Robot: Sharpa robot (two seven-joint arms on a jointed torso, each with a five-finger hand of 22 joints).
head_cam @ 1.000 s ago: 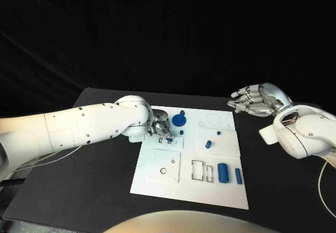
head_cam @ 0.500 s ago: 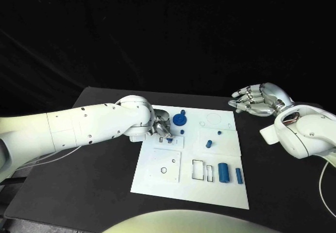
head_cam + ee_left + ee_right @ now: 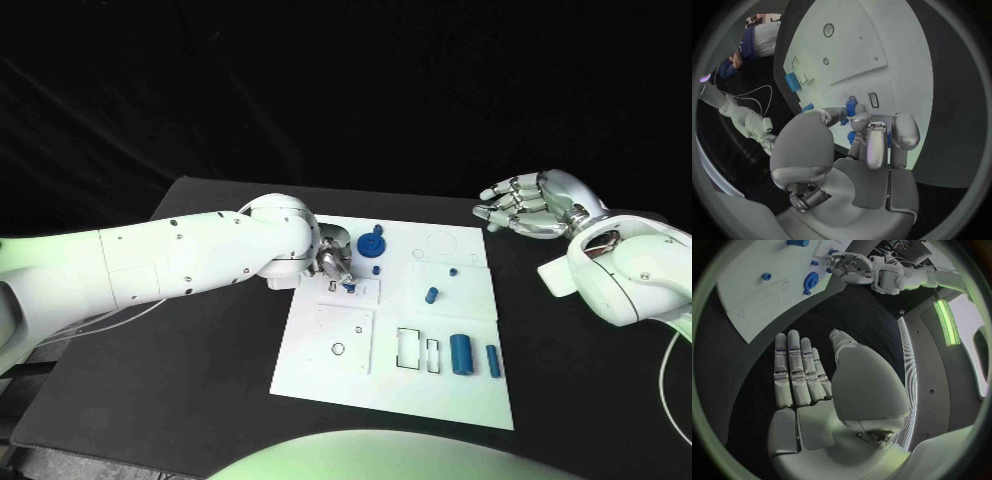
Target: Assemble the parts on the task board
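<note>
over the task board [image 3: 325, 330], left hand [image 3: 330, 262] pinches a small blue part [image 3: 851, 106].

The left hand [image 3: 330, 262] covers the task board [image 3: 346, 372] beneath its fingers, so the small blue part [image 3: 851, 106] at its fingertips is half hidden, but held between them.

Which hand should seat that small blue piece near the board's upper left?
Left. The left hand is already over the task board, pinching the small blue part at its slot. The right hand hovers open off the board's far corner.
</note>
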